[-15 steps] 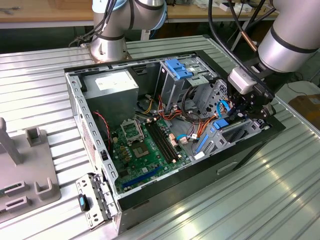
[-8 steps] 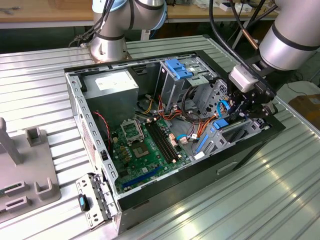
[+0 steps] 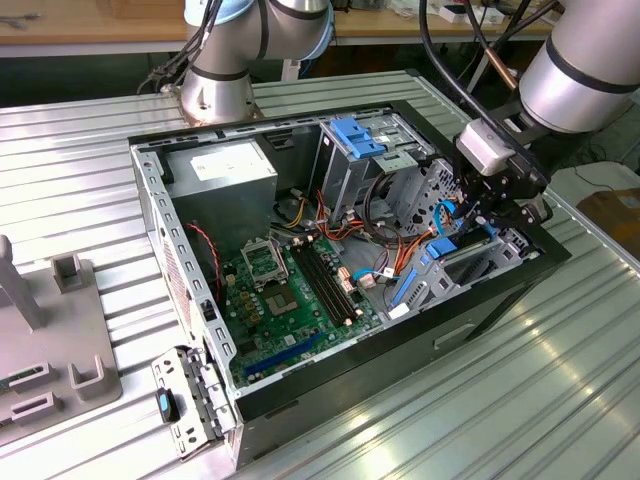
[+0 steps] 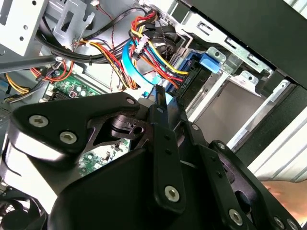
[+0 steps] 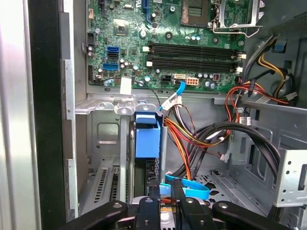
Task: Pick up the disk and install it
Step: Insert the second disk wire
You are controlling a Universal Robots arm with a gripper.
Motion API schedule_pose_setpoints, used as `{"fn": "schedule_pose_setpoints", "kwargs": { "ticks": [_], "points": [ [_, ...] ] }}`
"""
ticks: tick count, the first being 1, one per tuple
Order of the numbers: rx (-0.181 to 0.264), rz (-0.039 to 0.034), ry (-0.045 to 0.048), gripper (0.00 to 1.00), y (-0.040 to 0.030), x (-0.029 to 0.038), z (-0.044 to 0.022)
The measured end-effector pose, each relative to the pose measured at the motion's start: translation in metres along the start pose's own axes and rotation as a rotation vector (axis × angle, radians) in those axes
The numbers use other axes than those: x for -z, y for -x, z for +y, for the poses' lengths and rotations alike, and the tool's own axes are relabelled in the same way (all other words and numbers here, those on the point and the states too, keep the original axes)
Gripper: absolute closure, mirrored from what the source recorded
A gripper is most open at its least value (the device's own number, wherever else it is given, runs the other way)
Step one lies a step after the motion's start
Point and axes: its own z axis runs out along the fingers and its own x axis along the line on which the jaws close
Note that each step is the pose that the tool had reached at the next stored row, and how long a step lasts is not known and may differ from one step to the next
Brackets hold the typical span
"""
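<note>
The disk (image 3: 452, 262), blue rails on its edges, sits tilted in the drive bay at the open PC case (image 3: 150, 200) corner on the exterior view's right, prob. mid-insertion. The hand (image 3: 487, 212) is right above it, fingers (image 5: 180, 201) pressed together on the disk's edge. First wrist view adds the motherboard (image 5: 168, 43) and the blue rail end (image 5: 147, 136); exterior view adds the table (image 3: 80, 150).

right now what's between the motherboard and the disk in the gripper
A tangle of orange, red and blue cables lies there in the exterior view, from the motherboard to the disk clamped in the gripper.
</note>
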Motion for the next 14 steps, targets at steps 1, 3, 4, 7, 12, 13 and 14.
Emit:
{"fn": "schedule_pose_setpoints", "kwargs": {
  "ticks": [1, 3, 4, 7, 12, 13, 14],
  "points": [
    [0.000, 0.0001, 0.0000, 0.76, 0.0000, -0.0001, 0.0000],
    [-0.002, -0.0002, -0.0003, 0.76, -0.0005, -0.0026, 0.0004],
    [-0.004, -0.0005, -0.0004, 0.76, -0.0007, -0.0037, 0.0006],
    [-0.004, -0.0005, -0.0004, 0.76, -0.0008, -0.0041, 0.0007],
    [-0.004, -0.0005, -0.0004, 0.76, -0.0011, -0.0061, 0.0010],
    [-0.004, -0.0007, -0.0005, 0.76, -0.0012, -0.0065, 0.0011],
    [-0.004, -0.0004, -0.0004, 0.76, -0.0013, -0.0073, 0.0013]
  ]
}}
